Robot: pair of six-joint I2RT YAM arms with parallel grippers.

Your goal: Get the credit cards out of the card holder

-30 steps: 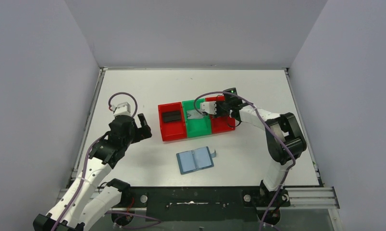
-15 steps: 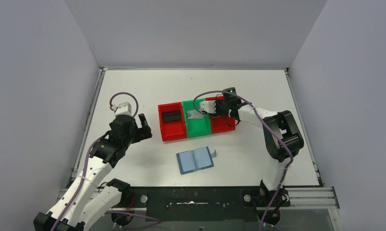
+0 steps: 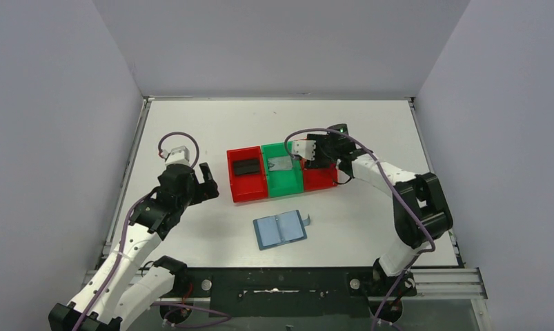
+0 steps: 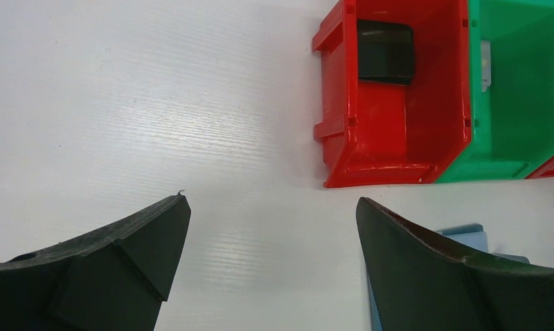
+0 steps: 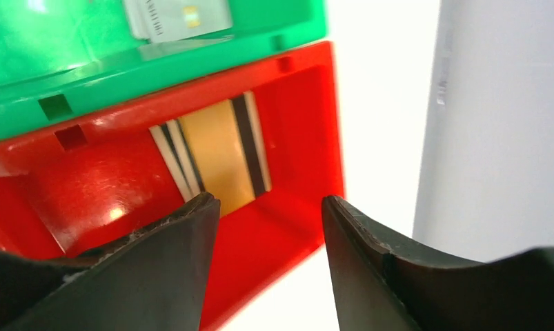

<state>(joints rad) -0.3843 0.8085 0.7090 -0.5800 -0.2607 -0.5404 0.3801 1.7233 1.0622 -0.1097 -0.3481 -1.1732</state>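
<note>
Right pincer (image 5: 268, 207): its jaws are standing apart with nothing between them; it is hanging over the right red bin (image 5: 308, 138).
Gold card (image 5: 219, 155): it is lying in that bin, just ahead of and below the fingertips, a little to their left, with its near end hiding behind the left finger.
Gold card's long axis: it is running away from the pincer, roughly in line with the fingers, and the dark stripe is following the same line.
Look of the gold card: thin and flat, gold-brown in the middle, with dark and pale stripes showing down both long edges.
Other cards: the silver card (image 5: 177, 17) is lying in the green bin (image 5: 156, 62) beyond the right pincer; the black card (image 4: 384, 52) is lying at the far end of the left red bin (image 4: 391, 131), ahead and to the right of the left pincer (image 4: 272, 200).
Left pincer: its jaws are gaping wide and gripping nothing, low over the table (image 4: 122, 103).
Holder (image 3: 281, 229): it is lying open, flat, behind the right pincer and towards the arm bases; a pale blue corner is peeking past the left pincer's right finger.
Nearer arm: neither pincer is looking clearly nearer the holder.
Judgement: all three cards are looking to be out; whether a pocket is hiding another I cannot tell.
</note>
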